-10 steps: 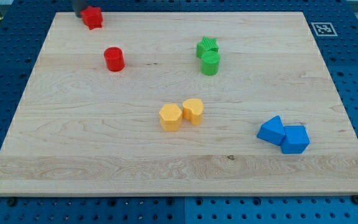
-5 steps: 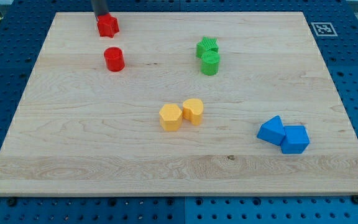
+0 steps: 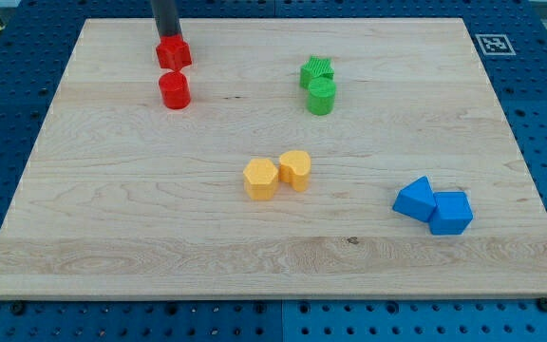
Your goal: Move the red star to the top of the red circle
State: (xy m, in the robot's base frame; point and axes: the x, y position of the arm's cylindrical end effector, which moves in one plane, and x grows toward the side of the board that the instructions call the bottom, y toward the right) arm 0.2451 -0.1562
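Observation:
The red star [image 3: 174, 53] lies near the view's top left of the wooden board [image 3: 112, 218]. The red circle [image 3: 174, 90] stands just below it, with a narrow gap or light contact between them; I cannot tell which. My tip [image 3: 169, 36] comes down from the view's top edge and rests against the star's upper side, on the side away from the circle.
A green star [image 3: 317, 70] and a green cylinder [image 3: 322, 96] touch at the upper middle. Two yellow blocks [image 3: 277, 174] sit side by side at the centre. Two blue blocks [image 3: 433, 205] touch at the lower right. A marker tag [image 3: 493, 44] is at the board's top right corner.
My tip has moved right and down the view, pushing the red star from the board's top left corner down to just above the red circle. The other blocks have not moved.

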